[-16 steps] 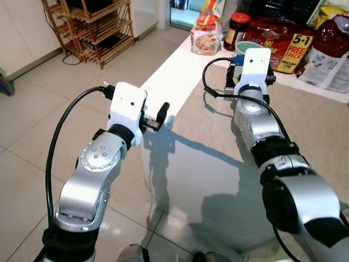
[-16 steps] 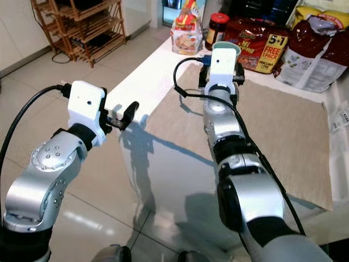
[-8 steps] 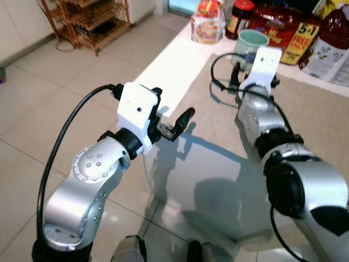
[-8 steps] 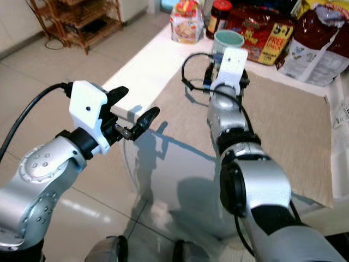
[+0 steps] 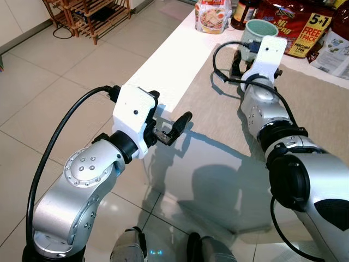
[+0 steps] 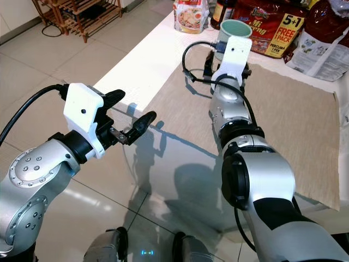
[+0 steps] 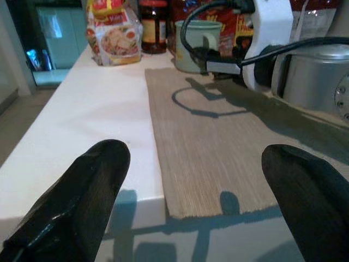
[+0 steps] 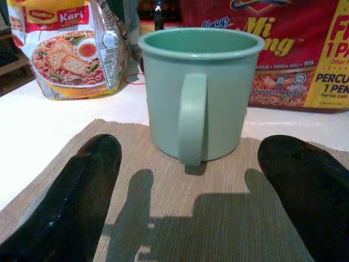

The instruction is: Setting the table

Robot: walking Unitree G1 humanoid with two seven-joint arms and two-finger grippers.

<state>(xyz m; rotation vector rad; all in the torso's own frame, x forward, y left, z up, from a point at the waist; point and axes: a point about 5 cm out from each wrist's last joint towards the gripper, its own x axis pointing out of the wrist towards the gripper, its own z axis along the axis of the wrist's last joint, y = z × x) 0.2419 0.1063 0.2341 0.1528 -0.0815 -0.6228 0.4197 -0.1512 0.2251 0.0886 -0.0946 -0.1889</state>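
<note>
Left pincer (image 6: 131,117) nearest, fingers spread apart, nothing between them, hovering at near corner of white counter (image 5: 169,71), just short of beige placemat (image 6: 294,125) edge. Right arm stretched along placemat; right pincer (image 8: 191,180) released, fingers wide, low over mat, pointing at pale green mug (image 8: 199,93). Mug upright on far edge of placemat, handle facing pincer, not touched. Behind mug on counter: noodle packet (image 8: 71,46), dark jar (image 7: 152,24), red multipack (image 6: 270,30). Wooden rack (image 5: 87,16) on tiled floor far left.
</note>
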